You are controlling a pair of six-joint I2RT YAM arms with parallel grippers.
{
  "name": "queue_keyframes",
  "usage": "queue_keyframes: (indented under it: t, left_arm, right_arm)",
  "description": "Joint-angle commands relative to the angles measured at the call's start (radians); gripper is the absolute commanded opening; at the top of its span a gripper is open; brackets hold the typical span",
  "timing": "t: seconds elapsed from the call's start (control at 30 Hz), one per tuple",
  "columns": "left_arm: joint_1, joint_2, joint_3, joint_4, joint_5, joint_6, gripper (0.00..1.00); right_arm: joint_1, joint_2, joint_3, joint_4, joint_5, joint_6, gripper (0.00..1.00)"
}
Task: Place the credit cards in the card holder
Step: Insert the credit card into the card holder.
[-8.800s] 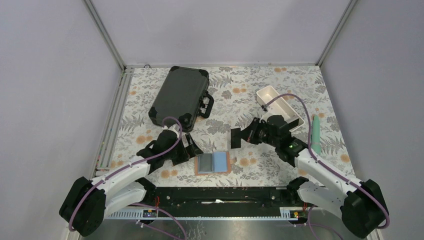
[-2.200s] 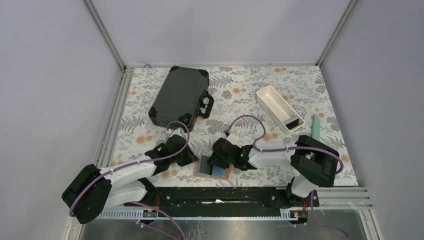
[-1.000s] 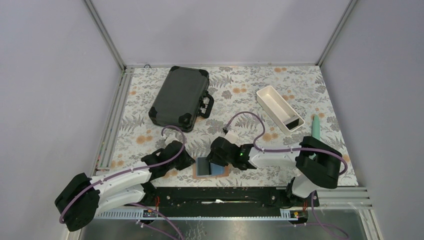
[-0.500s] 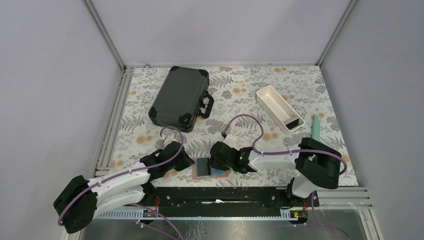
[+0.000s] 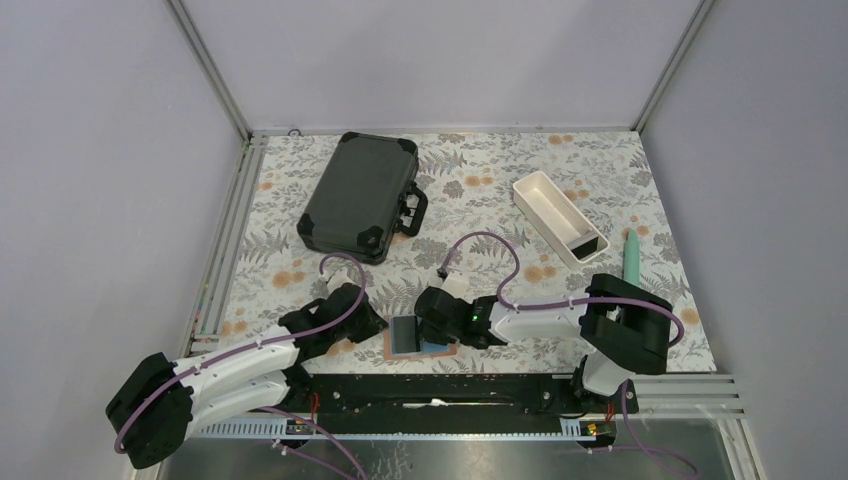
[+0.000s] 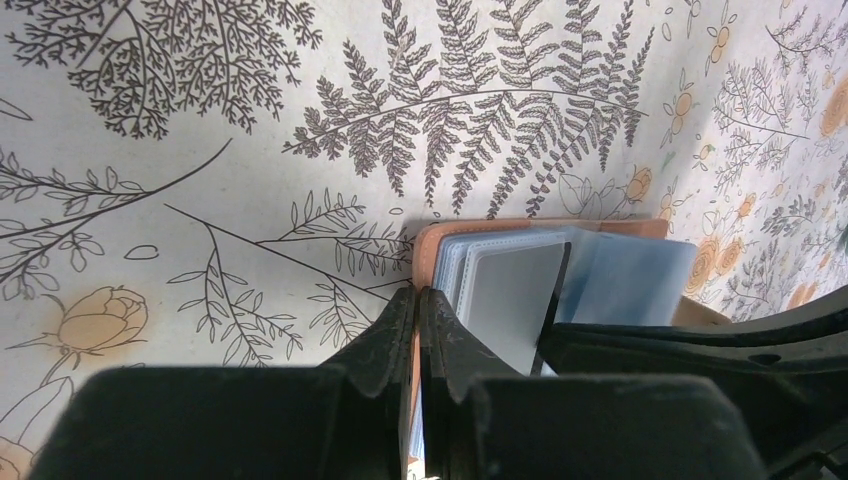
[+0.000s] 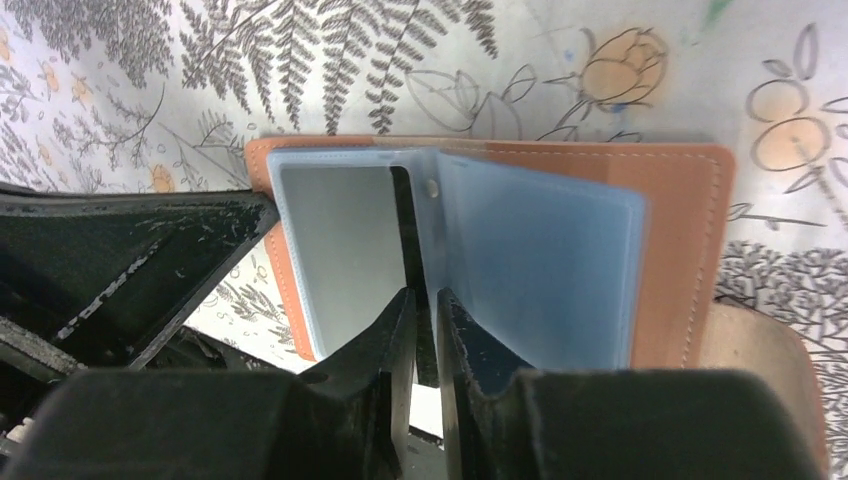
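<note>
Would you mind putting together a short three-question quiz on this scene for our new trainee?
1. True or false: the black hard case lies open.
2. The inner pockets of the card holder are: A pale blue; B red; C black.
3. Which arm pinches the card holder's tan edge?

Key: 1 false, it is shut; 2 A; 3 the left arm, with the left fingers closed on that edge.
</note>
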Motion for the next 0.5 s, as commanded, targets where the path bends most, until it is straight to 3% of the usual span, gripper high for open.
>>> queue_keyframes:
  t: [0.0,0.23,0.47]
  left_arm:
    - [-0.005,-0.01,-0.011,0.0,-0.027,-0.005,0.0]
    - [-0.005,-0.012,-0.008,-0.001,-0.025,-0.008,0.0]
    - [-0.005,-0.025,-0.014,0.002,-0.025,-0.018,0.0]
  right_arm:
    - [0.028,0.022,0.047,0.003,-0.02,-0.002,0.19]
    - [0.04,0.029,0.058,0.066,-0.042,-0.004,0.12]
    - [0.043,0.032,0.068,0.078,-0.035,0.004,0.11]
